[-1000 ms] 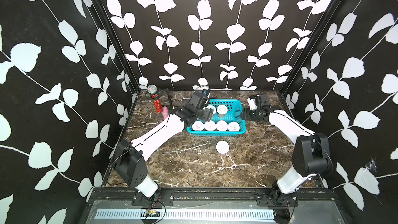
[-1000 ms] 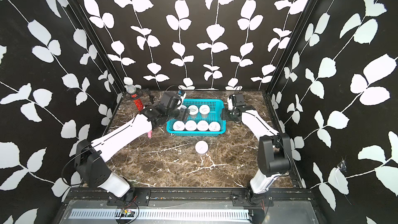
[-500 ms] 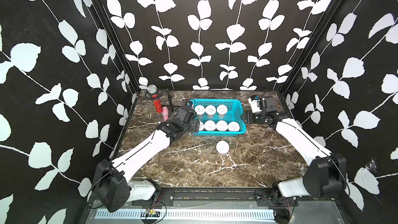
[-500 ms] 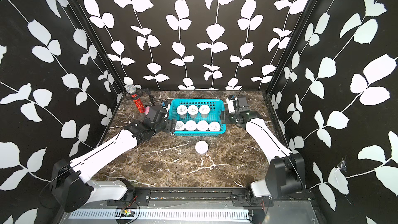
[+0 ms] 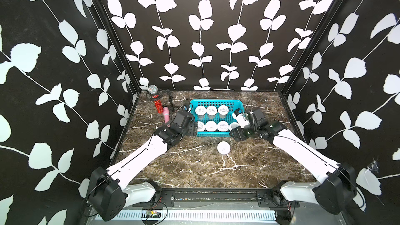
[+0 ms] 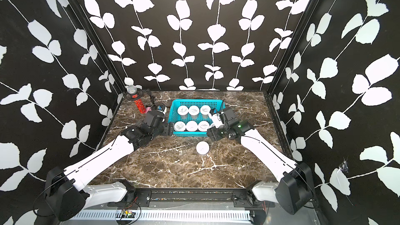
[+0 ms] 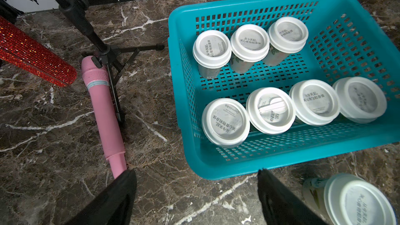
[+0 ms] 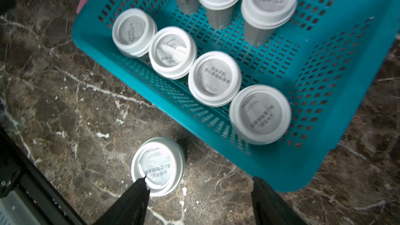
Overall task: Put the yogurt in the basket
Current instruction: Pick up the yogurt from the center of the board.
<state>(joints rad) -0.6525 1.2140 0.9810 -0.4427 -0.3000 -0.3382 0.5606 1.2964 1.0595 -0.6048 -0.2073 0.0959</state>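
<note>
Both arms have moved since a second ago. The left end effector (image 5: 194, 129), which was over the basket's back row, has drawn back to the basket's front-left corner. The right end effector (image 5: 234, 135) has come from the basket's right rim to its front-right corner. Only two lids showed in the back row then; three show now.

The yogurt cups (image 7: 225, 122) are small, with round flat white lids bearing grey small print over clear sides with faint green marks. One front-row lid (image 7: 270, 107) carries a white stick-like piece. Seven stand in the turquoise perforated basket (image 5: 216, 100), three in the back row and four in the front. The basket sits near the middle of the back edge of the brown marble surface (image 5: 194, 165). The loose cup (image 5: 223, 147) stands upright on the surface just in front of the basket's front wall, toward its right end.

The left arm stretches low from the front-left corner, its fingers (image 7: 121, 191) spread wide with nothing between them. The right arm reaches from the front-right corner with its wrist turned toward the loose cup. Its fingers (image 8: 134, 198) are also wide and empty. One fingertip overlaps that cup's lid in the right wrist view, but contact cannot be told.

A pink slim microphone (image 7: 101, 104) lies near the back-left corner, beside a red glitter microphone (image 5: 157, 103) on a black tripod stand (image 7: 87, 27).
</note>
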